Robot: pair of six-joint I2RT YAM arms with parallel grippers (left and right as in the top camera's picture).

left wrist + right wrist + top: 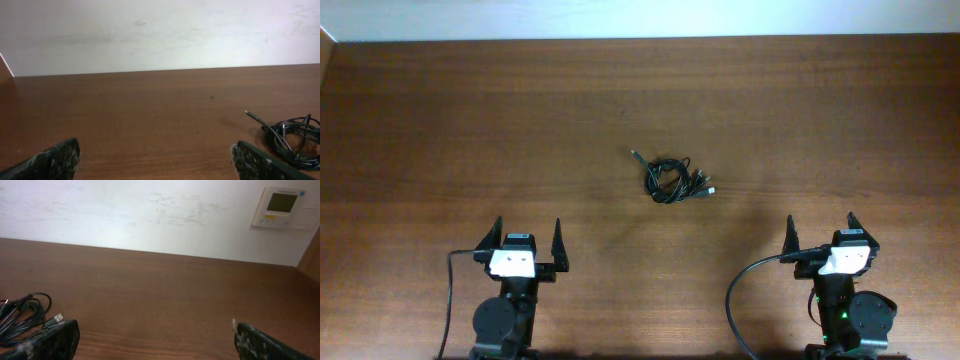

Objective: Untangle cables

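Overhead: cables (pixel 672 180) knotted in one tangle mid table (pixel 470 110); left gripper (pixel 528 226) and right gripper (pixel 821 220) both spread, empty, well apart from it
Left wrist: fingers (pixel 55 160) parted; tangle low at right, one plug poking out leftward
Right wrist: fingers parted; tangle low at left, near one finger

The cables (pixel 672 180) lie on the table (pixel 420 120), ahead between left gripper (pixel 528 225) and right gripper (pixel 821 220)

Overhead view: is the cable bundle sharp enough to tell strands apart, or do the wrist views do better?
Overhead: even light, no glare, but the cables are too small to separate. Left wrist: soft, cables clipped by the right edge. Right wrist: cables at left edge, partly behind a finger.
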